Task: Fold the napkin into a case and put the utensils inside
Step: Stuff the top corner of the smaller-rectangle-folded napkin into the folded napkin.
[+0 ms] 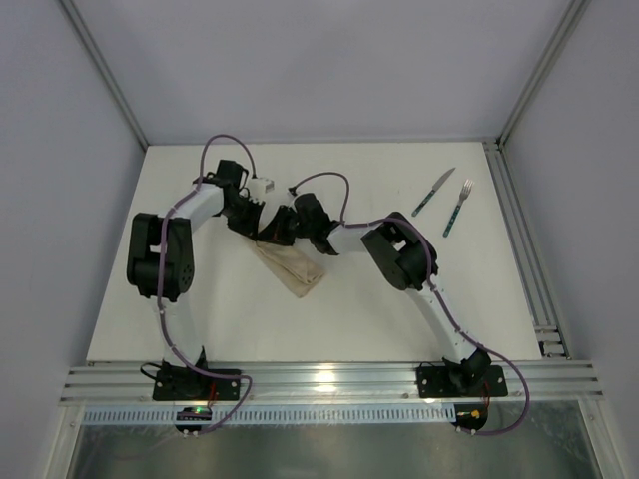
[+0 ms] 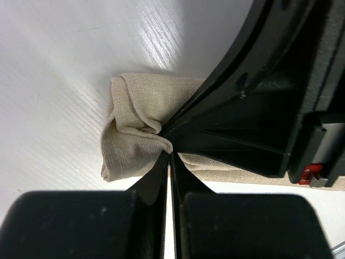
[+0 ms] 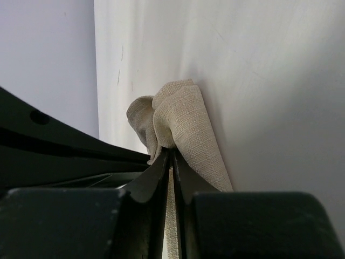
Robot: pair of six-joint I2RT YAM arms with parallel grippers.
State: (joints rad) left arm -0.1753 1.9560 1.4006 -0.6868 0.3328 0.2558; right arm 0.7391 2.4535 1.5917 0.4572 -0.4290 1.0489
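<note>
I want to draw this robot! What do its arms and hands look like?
The left arm and right arm are white tubes linked by chunky black joints, and a thin purple cable loops along each one. The left hand and right hand are black, each with two flat fingers that taper to thin tips.

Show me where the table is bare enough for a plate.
Bare: the near strip of table between the arm bases, below the napkin; also the near-right corner, this side of the fork. Crowded: mid-table, where both arms meet over the napkin.
</note>
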